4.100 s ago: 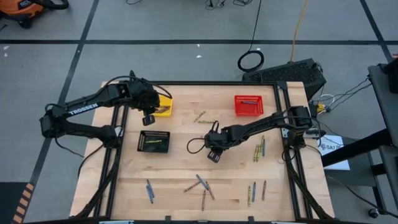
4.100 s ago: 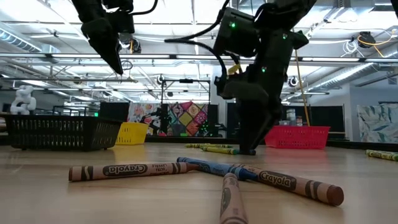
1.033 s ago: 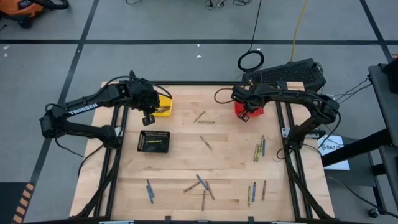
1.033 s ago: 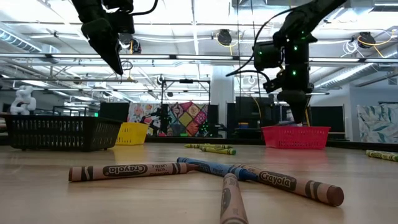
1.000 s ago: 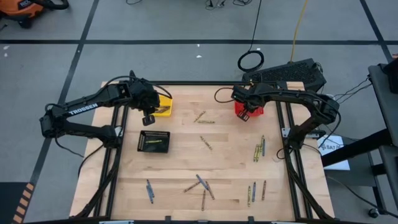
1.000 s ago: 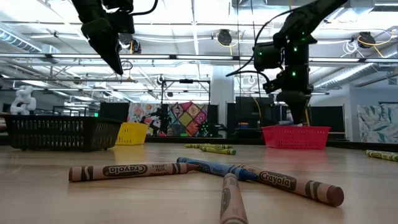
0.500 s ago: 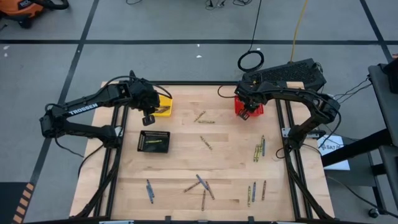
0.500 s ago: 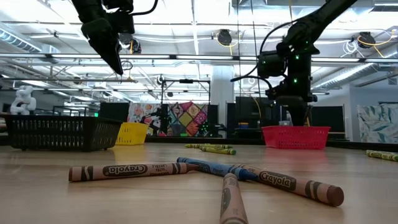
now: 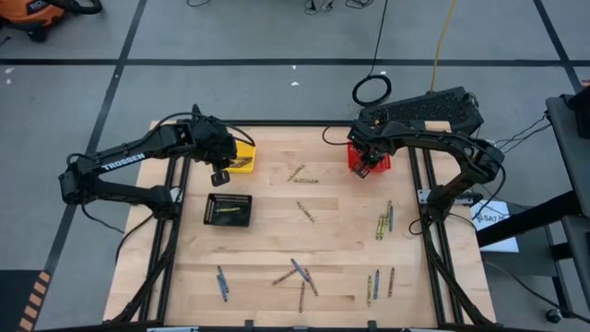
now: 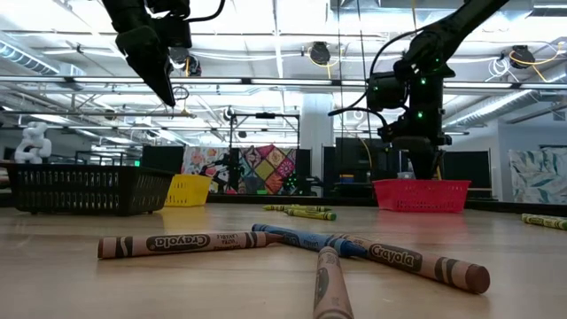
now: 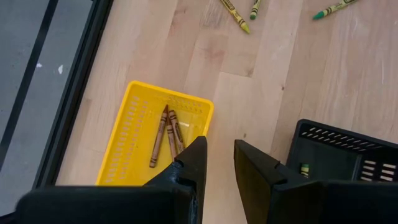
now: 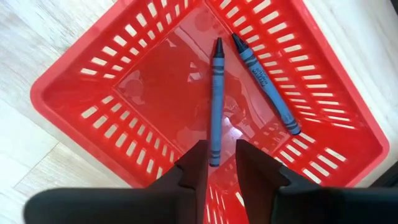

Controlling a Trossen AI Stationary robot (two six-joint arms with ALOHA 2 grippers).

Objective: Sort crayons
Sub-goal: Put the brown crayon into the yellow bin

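Right gripper [image 9: 361, 169] moved from table centre to far-right red basket [image 12: 112, 106], fingers slightly apart, empty. Only wrist view shows two blue crayons [image 12: 215, 99] inside, directly beneath. Left gripper [image 9: 219, 176] hovers beside yellow basket [image 9: 242, 157], narrowly parted.

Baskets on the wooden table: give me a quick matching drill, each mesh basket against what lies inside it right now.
Things:
1. yellow mesh basket
2. red mesh basket
3. black mesh basket

Contents:
A. two blue crayons
B. a yellow-green crayon
C. brown crayons

Pairs: 1-C, 2-A, 3-B. The right gripper hangs over the red basket; the left gripper waits above the yellow one.
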